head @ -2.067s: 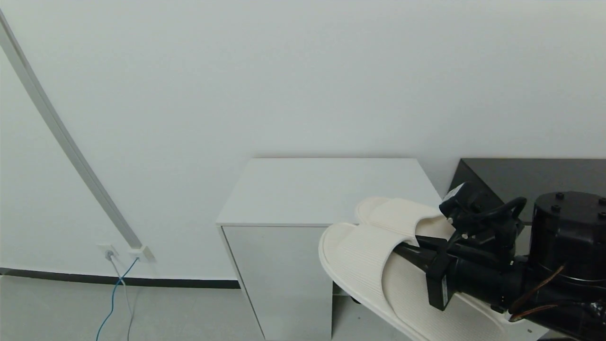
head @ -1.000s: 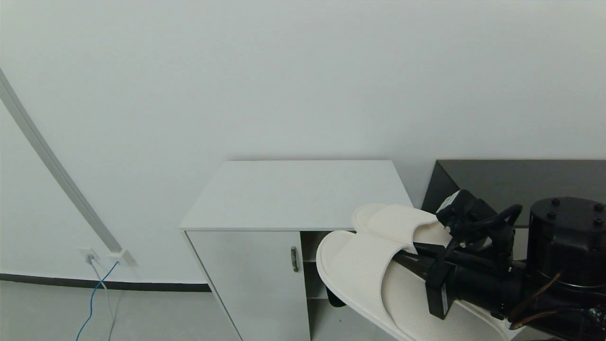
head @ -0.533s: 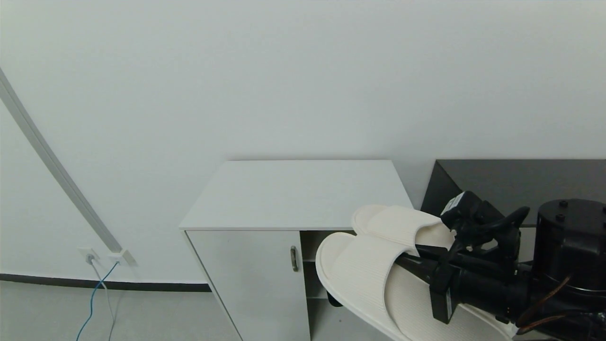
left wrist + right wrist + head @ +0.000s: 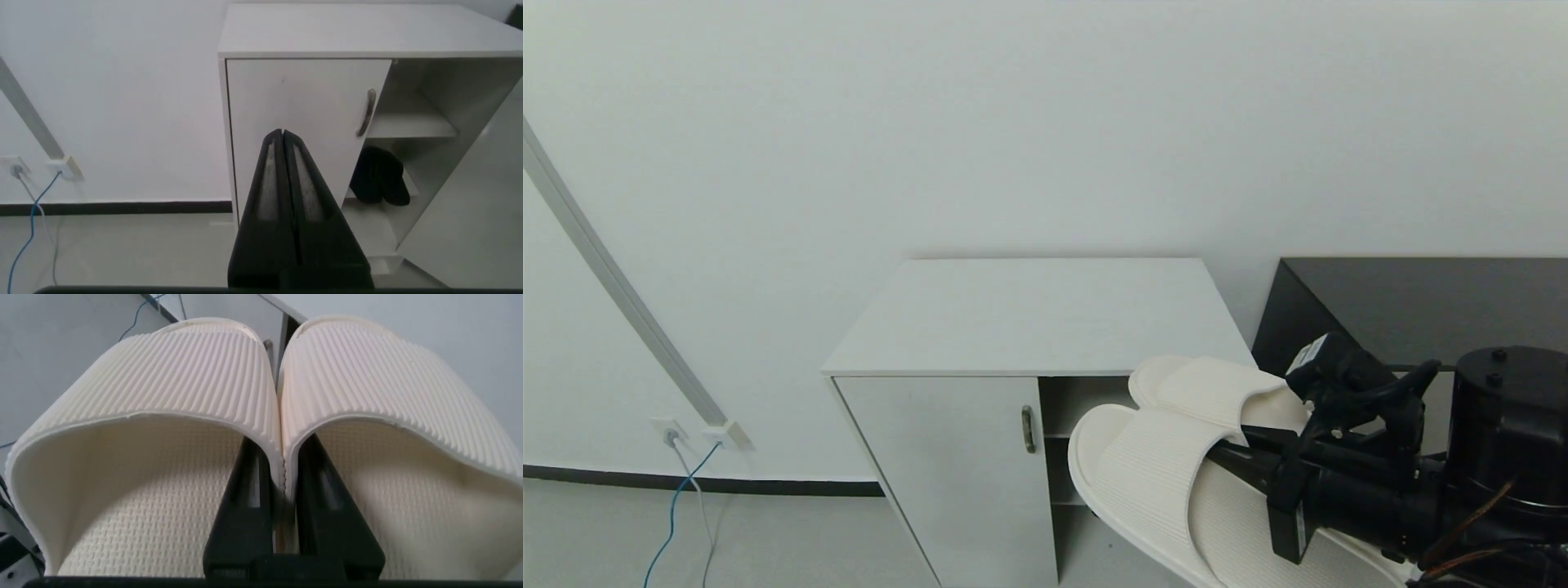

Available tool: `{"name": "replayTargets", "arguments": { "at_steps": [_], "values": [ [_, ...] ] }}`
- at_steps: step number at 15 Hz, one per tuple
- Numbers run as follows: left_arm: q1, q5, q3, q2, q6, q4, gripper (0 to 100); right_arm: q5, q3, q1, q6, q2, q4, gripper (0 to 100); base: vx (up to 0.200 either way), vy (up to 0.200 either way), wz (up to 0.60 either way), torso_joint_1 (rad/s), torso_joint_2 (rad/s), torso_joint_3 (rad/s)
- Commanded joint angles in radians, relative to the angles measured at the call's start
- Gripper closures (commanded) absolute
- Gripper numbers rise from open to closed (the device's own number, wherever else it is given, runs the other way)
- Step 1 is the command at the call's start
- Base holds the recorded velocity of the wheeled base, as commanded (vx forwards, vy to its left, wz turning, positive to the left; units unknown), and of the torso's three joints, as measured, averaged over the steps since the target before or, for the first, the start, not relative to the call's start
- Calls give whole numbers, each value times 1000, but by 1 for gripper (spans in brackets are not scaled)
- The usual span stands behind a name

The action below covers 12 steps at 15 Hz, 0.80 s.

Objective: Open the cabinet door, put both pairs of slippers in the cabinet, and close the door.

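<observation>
Head view footage showed the cabinet (image 4: 1029,318) against the wall, its left door leaf (image 4: 947,474) shut with the handle (image 4: 1027,429) at the inner edge. The right half stood open, so the interior could be reached. The white slippers (image 4: 1168,482) were held up in front of the cabinet's open half with their toes pointed toward it, a pose judged to suit sliding them straight in. In the right wrist view, the right end effector (image 4: 282,486) was seen closed on the adjoining inner walls of the pair. These were pressed together between its fingers (image 4: 245,514), so that both slippers could be carried as one in a single grip. The left end effector (image 4: 283,204) was seen fully closed with nothing in it. It was held in front of the cabinet's shut leaf, apparently kept out of the path to the opening. A dark pair (image 4: 381,175) was already lying inside the cabinet below the shelf (image 4: 409,126), so that pair was judged stowed. The white pair was not yet inside, and the door was not yet closed.
</observation>
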Motion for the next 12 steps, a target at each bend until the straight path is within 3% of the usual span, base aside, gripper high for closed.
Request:
{"name": "replayTargets", "arguments": {
  "at_steps": [1, 12],
  "values": [
    [0, 0, 0, 1, -1, 0, 100, 0, 0, 2, 0, 4, -1, 100, 0, 0, 0, -168, 398, 212],
    [0, 0, 0, 1, -1, 0, 100, -2, 6, 4, -2, 12, -1, 100, 0, 0, 0, -206, 507, 295]
  ]
}}
